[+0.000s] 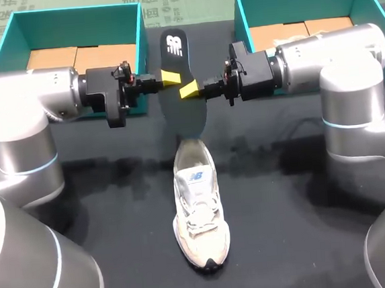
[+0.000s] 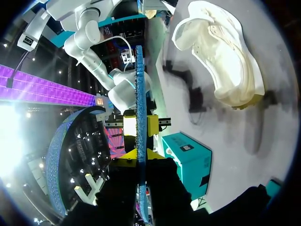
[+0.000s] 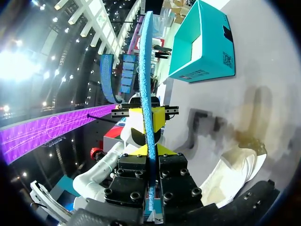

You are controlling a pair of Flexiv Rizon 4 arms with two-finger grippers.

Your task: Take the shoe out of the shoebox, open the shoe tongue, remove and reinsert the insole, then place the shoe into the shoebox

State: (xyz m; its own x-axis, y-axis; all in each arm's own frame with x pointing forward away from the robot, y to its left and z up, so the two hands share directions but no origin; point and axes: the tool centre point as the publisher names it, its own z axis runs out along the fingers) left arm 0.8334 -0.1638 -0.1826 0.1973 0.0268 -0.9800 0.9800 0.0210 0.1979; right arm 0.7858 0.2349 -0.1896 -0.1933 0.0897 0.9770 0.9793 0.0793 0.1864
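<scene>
Insole (image 1: 185,116) | gripped by left end effector (image 1: 170,78), right end effector (image 1: 189,89) | above shoe (image 1: 198,211)

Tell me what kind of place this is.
Likely a robot manipulation test bench set up for shoe handling: two open teal cardboard shoeboxes at the back of a dark table, a cream lace-up sneaker in front, and a black shoe insole held between the left hand and right hand.

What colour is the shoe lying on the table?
The shoe is cream white, apart from a small blue logo; the head view shows it best.
</scene>
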